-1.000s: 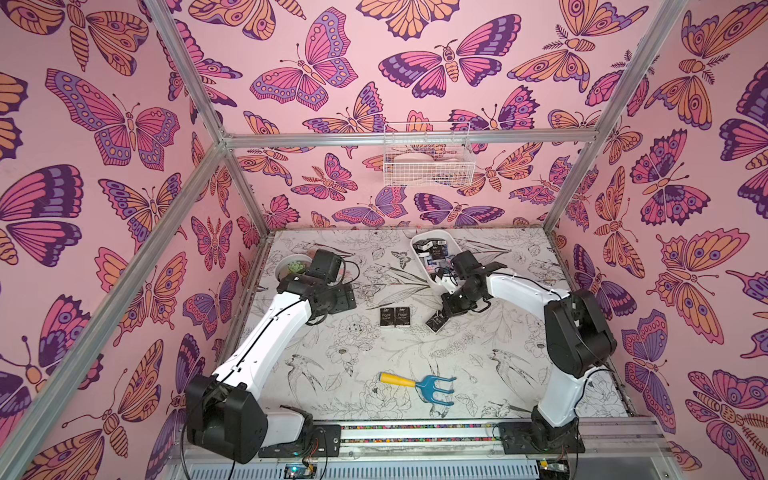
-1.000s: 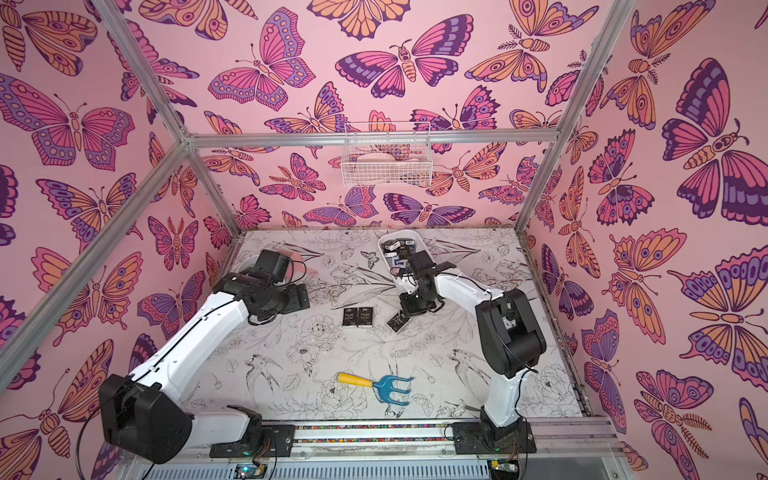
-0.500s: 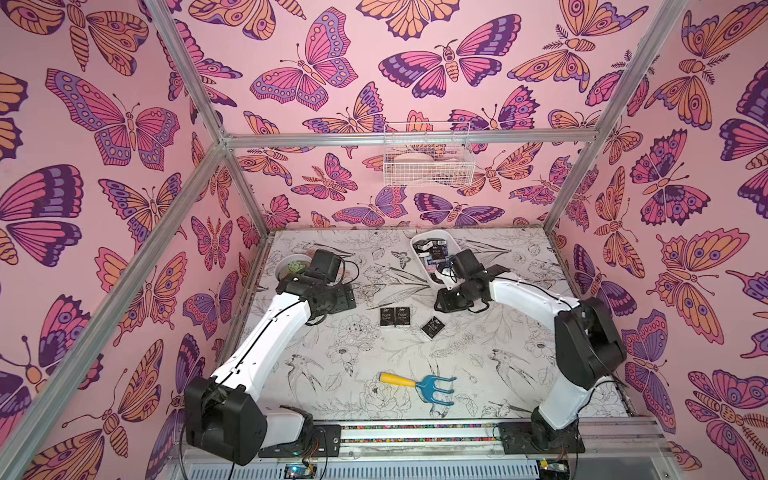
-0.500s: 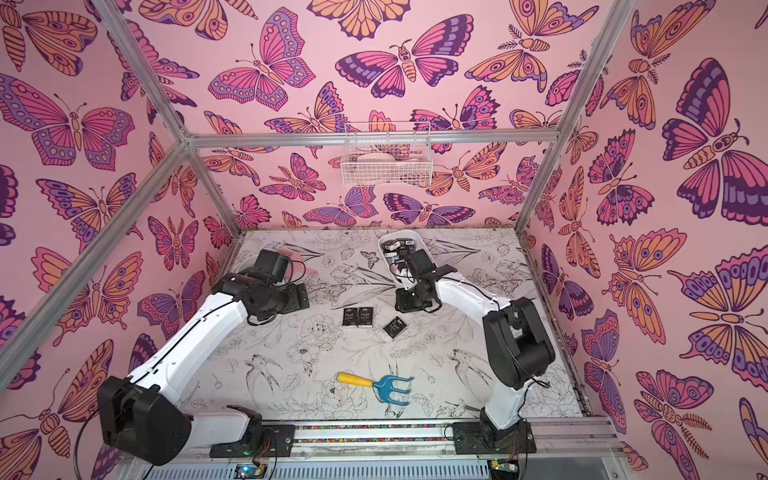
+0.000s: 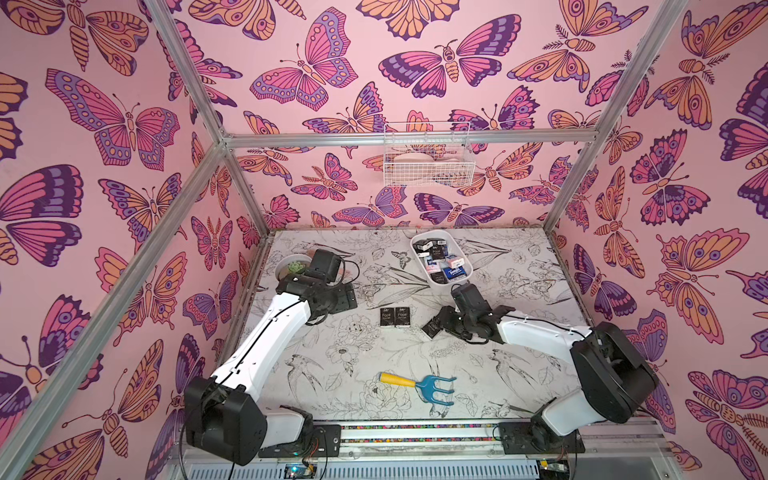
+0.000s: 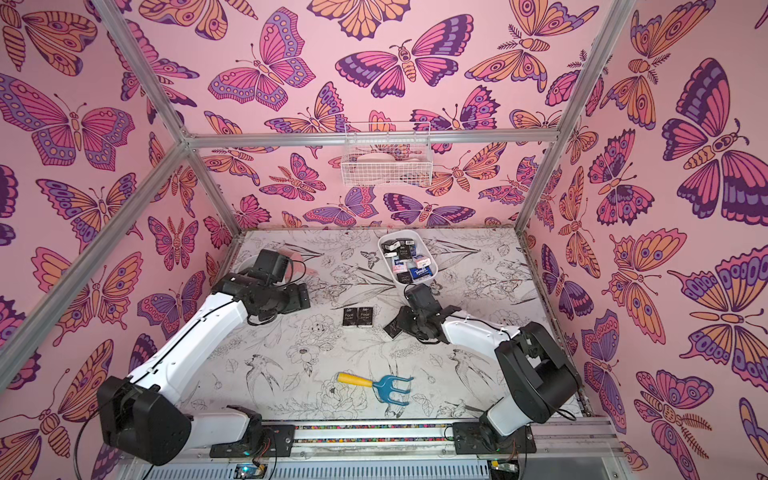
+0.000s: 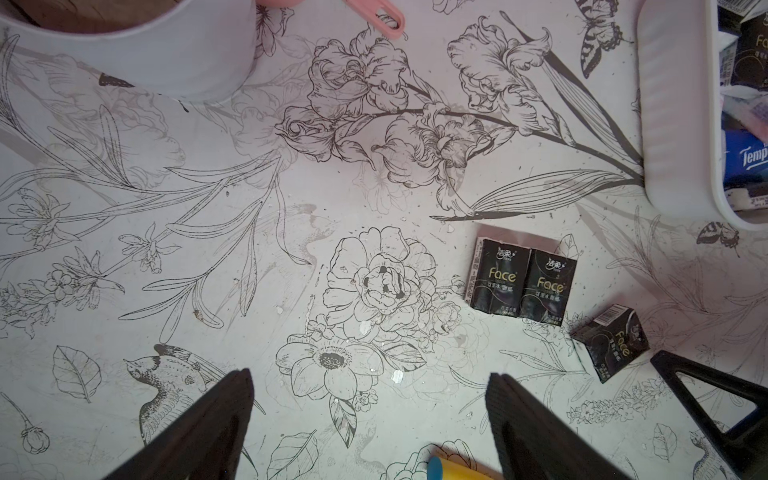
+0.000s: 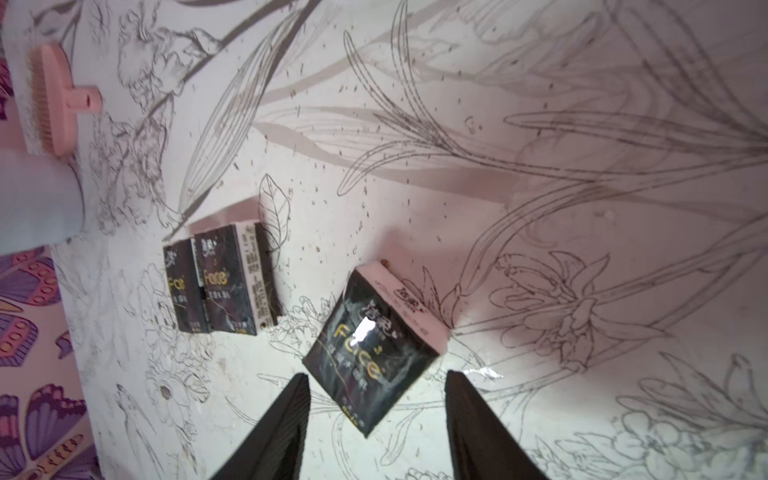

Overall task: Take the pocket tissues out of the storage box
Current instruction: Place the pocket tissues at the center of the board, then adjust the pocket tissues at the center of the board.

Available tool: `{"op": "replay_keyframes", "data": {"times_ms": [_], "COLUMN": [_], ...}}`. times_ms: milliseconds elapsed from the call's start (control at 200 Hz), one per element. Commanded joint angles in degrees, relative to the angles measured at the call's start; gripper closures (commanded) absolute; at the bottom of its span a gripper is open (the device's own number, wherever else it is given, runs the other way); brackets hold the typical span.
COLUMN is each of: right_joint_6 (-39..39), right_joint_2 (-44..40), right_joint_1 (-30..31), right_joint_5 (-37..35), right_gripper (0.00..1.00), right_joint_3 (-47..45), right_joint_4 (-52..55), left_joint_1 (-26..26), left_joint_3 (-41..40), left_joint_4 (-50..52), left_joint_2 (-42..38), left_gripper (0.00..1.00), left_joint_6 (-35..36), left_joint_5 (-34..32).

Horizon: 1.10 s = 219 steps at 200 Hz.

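Right end effector (image 8: 376, 376) spread behind glossy black rectangular packet (image 8: 370, 345); left end effector (image 7: 370, 374) spread

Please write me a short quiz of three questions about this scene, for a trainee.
1. How many pocket tissues lie on the table, outside the storage box?
2. True or false: the right gripper is open, and the nearest packet lies free on the table.
3. The storage box: A) is empty; B) holds several packets; C) is overturned.
Key: 1. three; 2. true; 3. B.
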<state>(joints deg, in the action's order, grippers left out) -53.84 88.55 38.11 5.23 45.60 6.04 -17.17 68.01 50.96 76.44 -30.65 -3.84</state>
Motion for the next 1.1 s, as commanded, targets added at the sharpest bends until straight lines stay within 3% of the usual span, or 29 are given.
{"op": "replay_keyframes", "data": {"times_ms": [0,210,761,901,1092], "right_joint_6": [-4.8,-4.46,-6.63,-6.83,-7.01], "right_joint_2": [-0.76,1.01,2.98,4.16,5.07], "right_joint_1": [0.44,0.42,1.25,2.22,2.43], "right_joint_5": [-3.3,0.02,-0.16,-0.28,-0.2], "right_gripper": [0.44,0.44,0.43,0.47,0.6], "right_joint_3": [-0.17,1.15,-1.84,-1.48,-1.57], "right_joint_4": [-2.26,-1.65,-2.7,-3.12,-4.15], "left_joint_1": [-0.13,-0.1,-0.11,-0.1,-0.12], "left_joint_3": [-0.24,-0.16,-0.46,-0.94,-1.29], "left_joint_4": [-0.11,-0.14,-0.12,-0.12,-0.12], "left_joint_2": [-0.91,-0.51,-0.94,-1.56,-1.89], "left_gripper": [0.06,0.06,0.06,0.06,0.06], "left_joint_6": [0.73,1.01,0.94,0.95,0.8], "left_joint_5": [-0.11,-0.23,-0.3,-0.72,-0.92]}}
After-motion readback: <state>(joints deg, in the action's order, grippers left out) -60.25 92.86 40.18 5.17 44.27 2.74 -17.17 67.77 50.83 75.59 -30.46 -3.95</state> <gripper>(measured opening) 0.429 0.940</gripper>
